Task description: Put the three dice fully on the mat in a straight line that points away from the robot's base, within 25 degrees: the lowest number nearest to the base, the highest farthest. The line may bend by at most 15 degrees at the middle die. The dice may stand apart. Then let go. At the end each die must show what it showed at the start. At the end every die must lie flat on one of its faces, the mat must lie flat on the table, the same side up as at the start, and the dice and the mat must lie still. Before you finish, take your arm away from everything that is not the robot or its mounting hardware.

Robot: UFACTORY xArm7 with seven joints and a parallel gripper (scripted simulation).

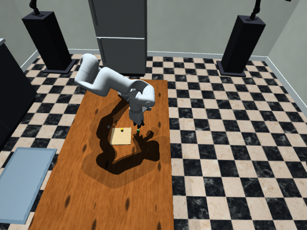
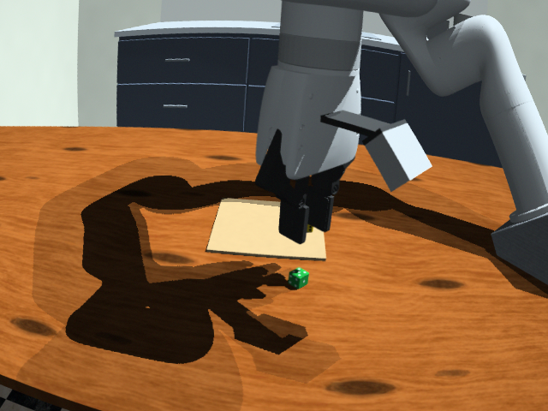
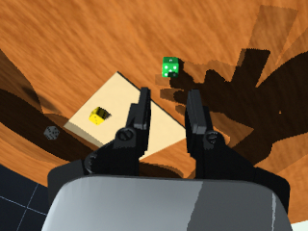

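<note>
The tan mat (image 1: 121, 135) lies flat on the wooden table, also seen in the exterior view (image 2: 261, 229) and in the wrist view (image 3: 122, 118). A yellow die (image 1: 121, 129) (image 3: 98, 115) sits on the mat near its far edge. A green die (image 2: 298, 277) (image 1: 137, 130) (image 3: 171, 65) lies on the bare table just off the mat's edge. A grey die (image 3: 52, 133) (image 1: 108, 126) lies on the table in shadow off the mat's other side. My gripper (image 2: 309, 232) (image 3: 168, 102) hovers above the mat's edge, near the green die. Its fingers stand partly apart with nothing between them.
The arm's dark shadow spreads over the table around the mat. A fridge (image 1: 119, 34) and two black pedestals stand beyond the table's far end. Dark cabinets (image 2: 186, 80) stand behind the table.
</note>
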